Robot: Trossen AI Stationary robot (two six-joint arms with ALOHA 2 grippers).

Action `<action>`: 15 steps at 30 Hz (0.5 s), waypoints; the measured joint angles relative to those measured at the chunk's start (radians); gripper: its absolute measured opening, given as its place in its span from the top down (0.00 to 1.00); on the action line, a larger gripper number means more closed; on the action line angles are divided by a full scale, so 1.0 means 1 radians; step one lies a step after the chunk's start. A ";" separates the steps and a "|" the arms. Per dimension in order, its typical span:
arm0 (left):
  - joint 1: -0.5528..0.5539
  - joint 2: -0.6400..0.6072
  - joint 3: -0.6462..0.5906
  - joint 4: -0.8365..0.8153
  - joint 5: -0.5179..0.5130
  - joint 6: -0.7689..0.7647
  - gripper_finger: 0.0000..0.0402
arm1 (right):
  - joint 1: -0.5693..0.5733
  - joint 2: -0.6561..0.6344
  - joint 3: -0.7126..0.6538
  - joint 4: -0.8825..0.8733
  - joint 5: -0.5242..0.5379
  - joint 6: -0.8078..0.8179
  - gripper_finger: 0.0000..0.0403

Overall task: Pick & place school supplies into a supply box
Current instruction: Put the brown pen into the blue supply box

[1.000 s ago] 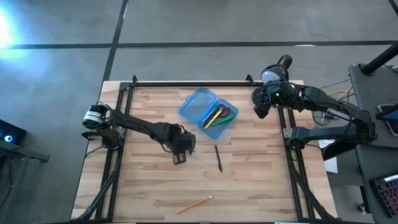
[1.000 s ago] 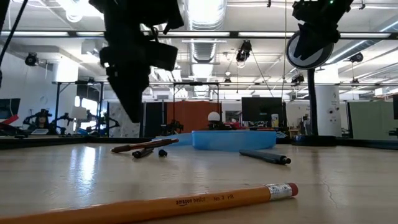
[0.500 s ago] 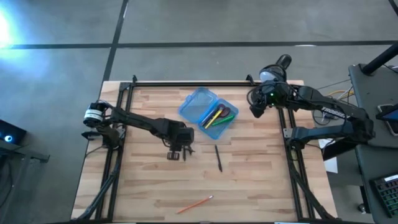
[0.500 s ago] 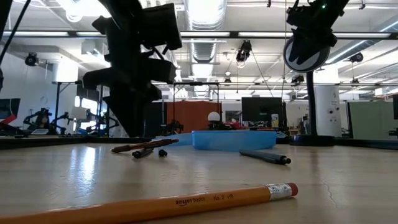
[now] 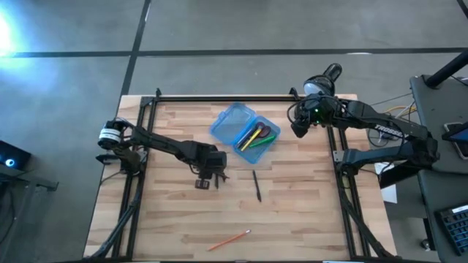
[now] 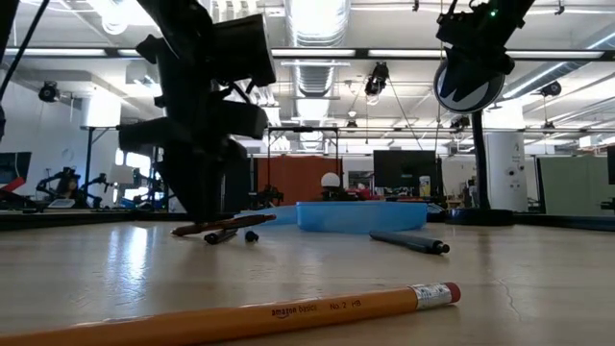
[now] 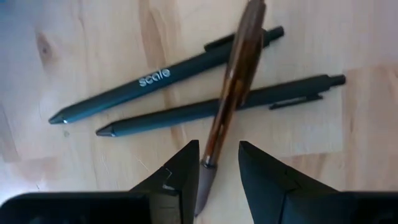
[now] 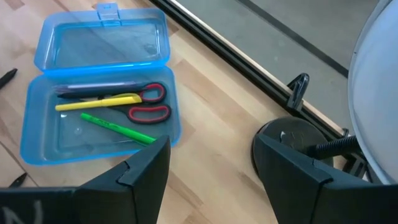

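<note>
Three pens lie in a heap on the table left of centre. A brown pen [image 7: 239, 68] lies crossed over two dark pens [image 7: 165, 76] [image 7: 186, 112]. My left gripper [image 7: 217, 152] [image 5: 207, 179] points down at them, open, its fingers either side of the brown pen's tip end; I cannot tell whether it touches. The open blue supply box [image 5: 245, 133] [image 8: 102, 93] holds red-handled scissors [image 8: 149, 102], a yellow pen [image 8: 99, 102] and a green pen [image 8: 118, 127]. My right gripper [image 8: 211, 174] [image 5: 298, 126] hangs open above the table's far right.
A lone dark pen [image 5: 257, 185] lies near the table's middle. An orange pencil [image 5: 228, 239] [image 6: 240, 312] lies by the near edge. A desk lamp stands at the far right corner, its base [image 8: 292, 146] just beyond my right gripper.
My left gripper has come down toward the heap of pens and rolled about its own pointing line, so its fingers now straddle the brown pen. My right gripper has drifted slightly toward the supply box. The pens, pencil and box have stayed where they were.
</note>
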 joint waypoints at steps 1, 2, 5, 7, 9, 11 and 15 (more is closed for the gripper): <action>0.000 0.000 -0.005 0.010 -0.007 0.000 0.76 | 0.000 0.000 0.000 0.000 0.000 0.000 0.44; 0.001 0.000 -0.010 0.024 -0.021 0.000 0.76 | 0.000 0.000 0.000 0.000 0.000 0.000 0.44; 0.001 0.007 -0.016 0.035 -0.049 -0.006 0.76 | 0.000 0.000 0.000 0.000 0.000 0.000 0.44; 0.001 0.017 -0.016 0.034 -0.050 -0.007 0.76 | 0.000 0.000 0.000 0.000 0.000 0.000 0.44; 0.001 0.026 -0.016 0.032 -0.051 -0.017 0.76 | 0.000 -0.001 0.000 0.000 0.000 0.000 0.44; 0.001 0.032 -0.015 0.036 -0.051 -0.035 0.76 | 0.000 -0.001 0.000 0.000 0.000 0.000 0.44; 0.001 0.047 -0.013 0.046 -0.043 -0.064 0.76 | 0.000 -0.001 0.000 -0.001 0.000 0.000 0.44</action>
